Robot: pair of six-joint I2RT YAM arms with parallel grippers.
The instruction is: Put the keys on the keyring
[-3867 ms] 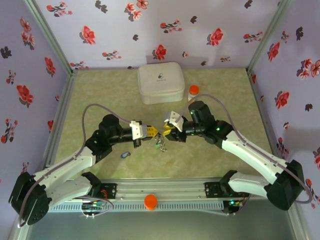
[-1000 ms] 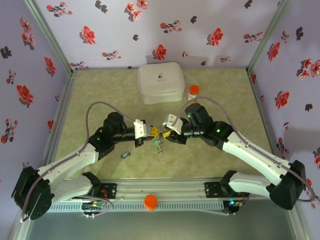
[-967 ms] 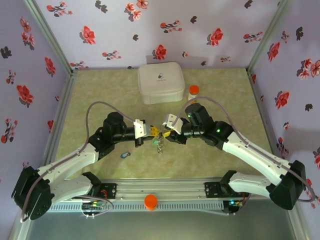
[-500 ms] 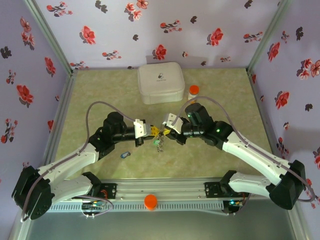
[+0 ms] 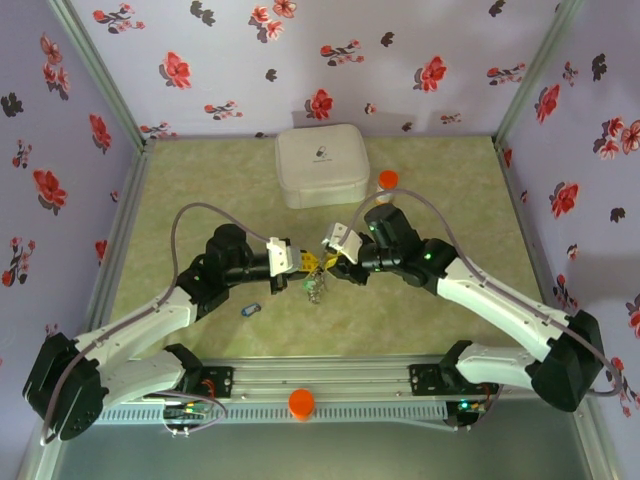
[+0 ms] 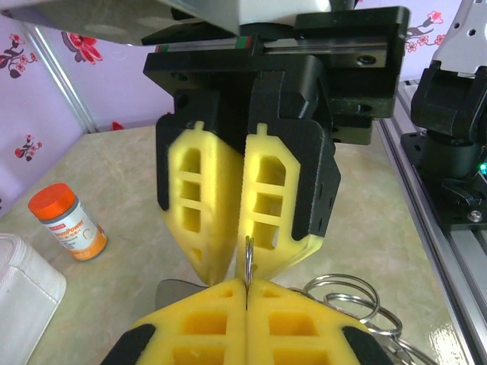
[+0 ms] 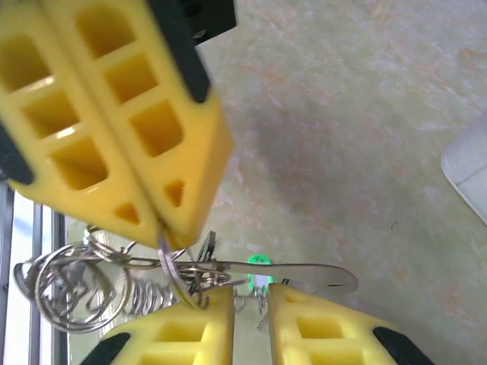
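Left wrist camera: the left gripper (image 6: 247, 285) has its yellow honeycomb pads pressed together on a strand of the thin grey metal keyring (image 6: 247, 257), which stands up from the pinch like a wire. Directly opposite, tip to tip, the right gripper (image 6: 238, 265) holds its pads narrowly parted; the right wrist camera shows a gap between them with nothing clearly clamped. Just beside that gap lie the small silver keys (image 7: 304, 268), one green-tagged, tangled with loose coils of ring that dangle below both claws over the pale green marbled table (image 5: 200, 190). A lone blue-headed key (image 5: 250, 310) lies on the table near the left arm, well apart from the bunch. Behind sit the white square case (image 5: 322, 165) and the orange-capped pill bottle (image 5: 388, 180). Over the last second the right arm has edged in toward the left claw, while the left has held firm. That is likely a fresh line-up to thread a key, with the blue one not yet collected.
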